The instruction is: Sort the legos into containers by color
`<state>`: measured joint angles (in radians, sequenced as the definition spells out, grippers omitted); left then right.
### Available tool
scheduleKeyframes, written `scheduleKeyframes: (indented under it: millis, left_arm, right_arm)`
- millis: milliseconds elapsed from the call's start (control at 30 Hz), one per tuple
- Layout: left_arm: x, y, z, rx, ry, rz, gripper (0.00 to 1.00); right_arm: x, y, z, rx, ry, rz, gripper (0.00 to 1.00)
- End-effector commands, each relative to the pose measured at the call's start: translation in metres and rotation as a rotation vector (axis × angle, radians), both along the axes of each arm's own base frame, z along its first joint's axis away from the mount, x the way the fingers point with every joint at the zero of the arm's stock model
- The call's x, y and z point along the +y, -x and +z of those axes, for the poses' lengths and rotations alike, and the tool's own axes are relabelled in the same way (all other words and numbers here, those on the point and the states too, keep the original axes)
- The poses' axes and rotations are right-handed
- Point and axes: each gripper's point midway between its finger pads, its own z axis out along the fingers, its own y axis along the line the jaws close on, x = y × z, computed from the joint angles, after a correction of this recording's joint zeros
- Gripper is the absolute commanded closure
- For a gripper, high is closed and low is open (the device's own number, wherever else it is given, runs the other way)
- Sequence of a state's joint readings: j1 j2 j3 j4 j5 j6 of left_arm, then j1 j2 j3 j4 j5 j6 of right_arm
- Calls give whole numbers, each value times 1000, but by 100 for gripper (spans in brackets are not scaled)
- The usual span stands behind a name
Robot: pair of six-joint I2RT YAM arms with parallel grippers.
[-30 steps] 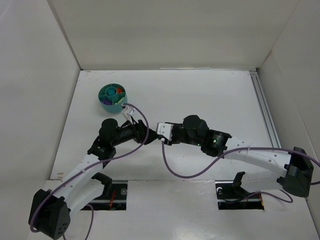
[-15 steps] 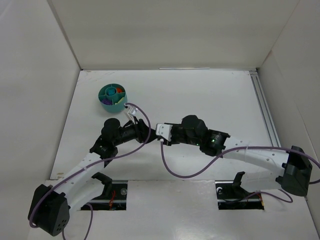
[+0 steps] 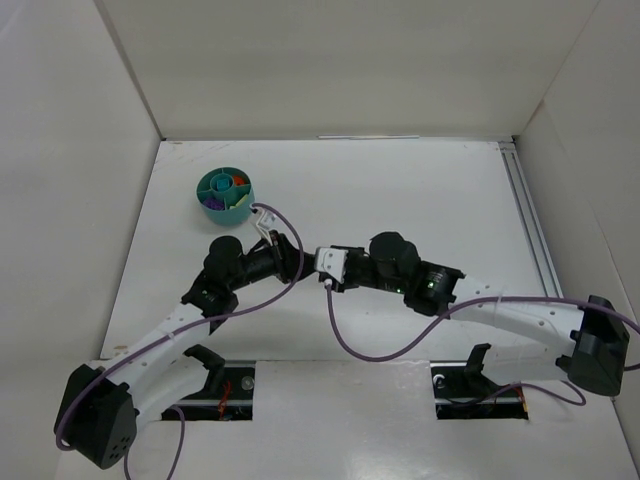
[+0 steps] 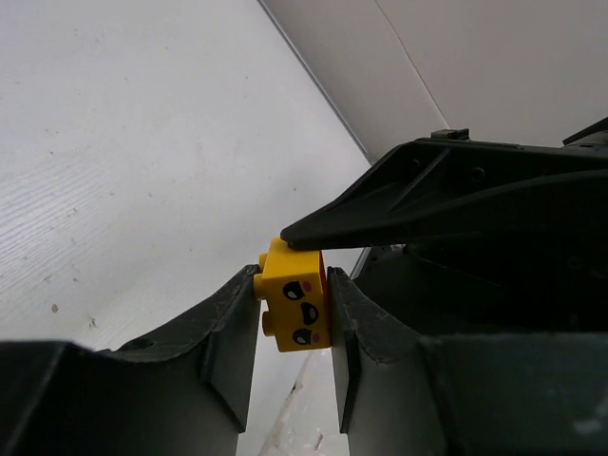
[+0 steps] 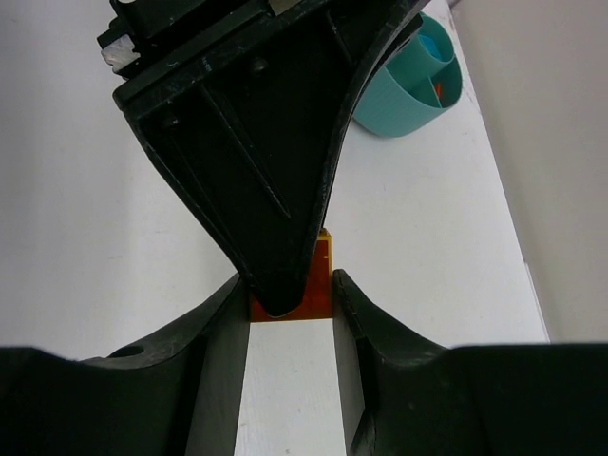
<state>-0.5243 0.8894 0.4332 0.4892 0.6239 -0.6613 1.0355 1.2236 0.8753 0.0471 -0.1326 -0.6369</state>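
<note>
At the centre of the overhead view, the left gripper (image 4: 294, 275) is closed against the yellow brick (image 4: 296, 309), while the right gripper (image 5: 288, 278) clamps the same brick (image 5: 321, 285). The bowl (image 3: 232, 213), upper left, already holds several sorted pieces; freeing the brick from the right gripper and binning it appears to remain.

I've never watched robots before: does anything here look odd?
Both claws hold one piece between them, which looks odd: the left claw pinches a yellow brick, the right claw the same brick.
</note>
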Motion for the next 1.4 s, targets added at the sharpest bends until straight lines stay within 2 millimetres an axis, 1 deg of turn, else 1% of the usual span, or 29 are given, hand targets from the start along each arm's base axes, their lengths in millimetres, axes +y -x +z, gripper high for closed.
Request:
scheduleKeyframes:
  millis: [0,67,167,233,267,300,333,367,400,467,500,533,633,667,700,733,767,867,900,933,967,1000,1067,1100,1133,1167,1200,1233,1367]
  left_arm:
    - [-9,13,30,-89,47,-89,86]
    - [-9,14,33,-97,51,-89,91]
    - [-6,2,37,-76,43,-19,94]
    - [0,-17,35,-37,-7,84,97]
    - [3,-23,23,-10,-46,124,97]
    - [5,-32,31,-16,-59,162,100]
    - [8,-41,31,-7,-88,202,100]
    - [18,-53,21,24,-149,284,100]
    - [18,-65,30,18,-164,319,100]
    - [34,-89,32,21,-202,414,100]
    - [39,-99,23,44,-234,440,100]
    - [53,-116,34,45,-229,492,100]
    - [80,-145,35,83,-282,595,100]
    - [103,-159,36,100,-290,668,100]
    - [117,-166,36,105,-305,708,100]
    - [135,-177,28,131,-333,777,100]
    - [166,-190,34,141,-341,879,100]
    - [218,-217,34,184,-386,1021,100]
    - [247,-224,33,210,-392,1092,100]
    - [259,-230,34,207,-405,1113,100]
    - [273,-240,21,242,-430,1150,100]
    - [291,-248,28,234,-436,1194,100]
    - [308,-256,16,294,-461,1216,100]
    - [317,-267,8,316,-469,1227,100]
    - [332,-269,2,335,-471,1254,100]
    - [330,-277,0,326,-442,1219,100]
    - [332,-281,-13,349,-449,1195,100]
    - [335,-284,-12,350,-437,1184,100]
    - [334,-293,-16,321,-432,1167,100]
  right_arm:
    - [1,-8,51,-77,-172,-58,72]
    - [-1,-12,51,-82,-170,-84,67]
    - [-7,-18,46,-68,-166,-137,58]
    - [-11,-22,43,-61,-157,-170,40]
    - [-11,-22,43,-61,-157,-170,40]
    - [-14,-24,40,-58,-143,-187,26]
    - [-14,-25,42,-51,-147,-198,18]
    - [-16,-25,39,-40,-141,-209,11]
    - [-17,-25,36,-36,-131,-210,0]
    - [-21,-28,35,-35,-113,-235,0]
    - [-23,-28,33,-33,-102,-246,0]
    - [-25,-30,33,-32,-92,-259,0]
    - [-38,-37,30,-35,-68,-337,0]
    - [-44,-38,28,-27,-57,-364,0]
    - [-48,-40,26,-29,-45,-384,0]
    - [-55,-42,29,-39,-46,-415,0]
    - [-59,-45,26,-26,-39,-432,0]
    - [-72,-54,24,-15,-31,-471,0]
    - [-76,-56,21,-3,-25,-488,0]
    - [-78,-59,21,0,-26,-493,0]
    - [-81,-61,18,15,-23,-500,0]
    - [-92,-70,16,29,-23,-541,0]
    - [-98,-77,8,67,-18,-553,0]
    - [-107,-88,2,85,-15,-588,0]
    - [-110,-92,-3,111,-19,-597,0]
    - [-109,-93,-4,128,-26,-573,0]
    - [-112,-97,-9,150,-24,-576,0]
    - [-120,-107,-8,156,-32,-597,0]
    - [-127,-117,-18,198,-29,-583,0]
